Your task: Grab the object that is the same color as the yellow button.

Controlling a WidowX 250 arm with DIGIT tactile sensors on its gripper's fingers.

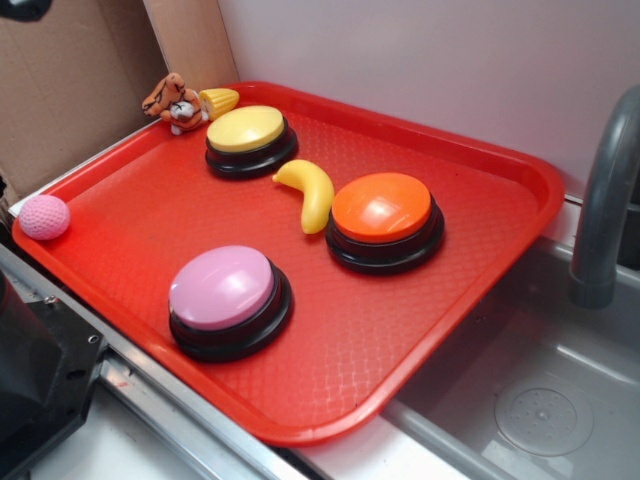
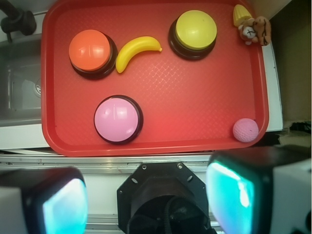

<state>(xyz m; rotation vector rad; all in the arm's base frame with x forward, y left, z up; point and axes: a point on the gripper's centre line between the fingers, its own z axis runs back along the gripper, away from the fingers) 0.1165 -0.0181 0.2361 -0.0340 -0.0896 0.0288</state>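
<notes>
Only the wrist view shows the pincer open, far from the banana (image 2: 135,50).

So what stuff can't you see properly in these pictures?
- Gripper: mostly out of the exterior view; its fingers are blurred and cut off in the wrist view.
- Faucet: top cut off in the exterior view.
- Yellow cone toy: partly behind the tiger figure.
- Banana: end touching the orange button or not, unclear.

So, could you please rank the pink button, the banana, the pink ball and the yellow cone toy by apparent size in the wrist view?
1. Pink button
2. Banana
3. Pink ball
4. Yellow cone toy, partly hidden by the tiger figure, so unsure.
</notes>
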